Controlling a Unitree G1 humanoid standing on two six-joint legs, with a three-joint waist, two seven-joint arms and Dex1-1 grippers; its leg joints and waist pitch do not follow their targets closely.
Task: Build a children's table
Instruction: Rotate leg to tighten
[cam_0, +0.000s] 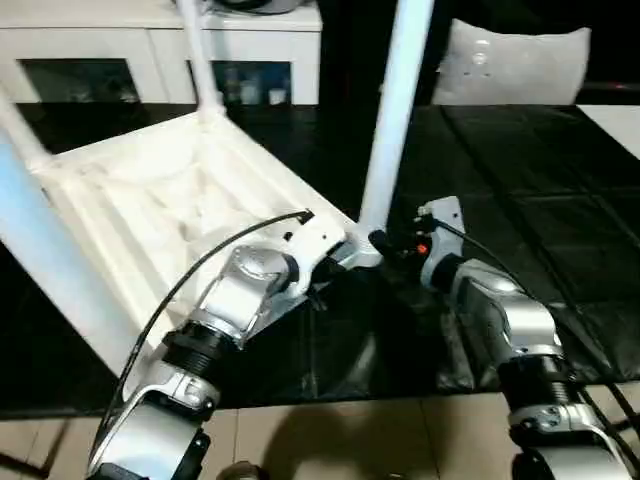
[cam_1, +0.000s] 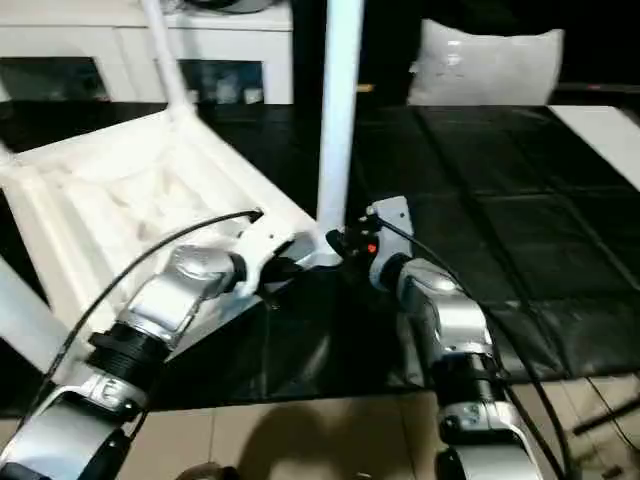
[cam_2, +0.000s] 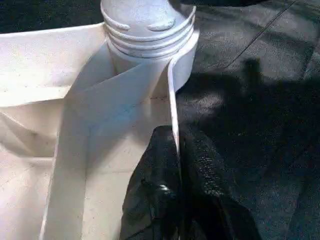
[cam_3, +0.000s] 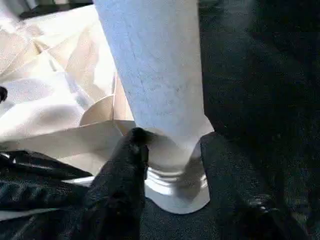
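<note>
The children's table lies upside down on the black work table, ribbed underside up, with white legs rising from its corners. The near-right leg stands upright in its corner socket. My left gripper is shut on the thin rim of the tabletop just beside that socket. My right gripper straddles the flared base of the same leg. One finger touches the leg's side and the other touches the opposite side.
Another leg slants across the near left, and one more rises at the far corner. The black-covered work table stretches right. A white cabinet and a white cushion stand behind it. Its front edge runs close to my forearms.
</note>
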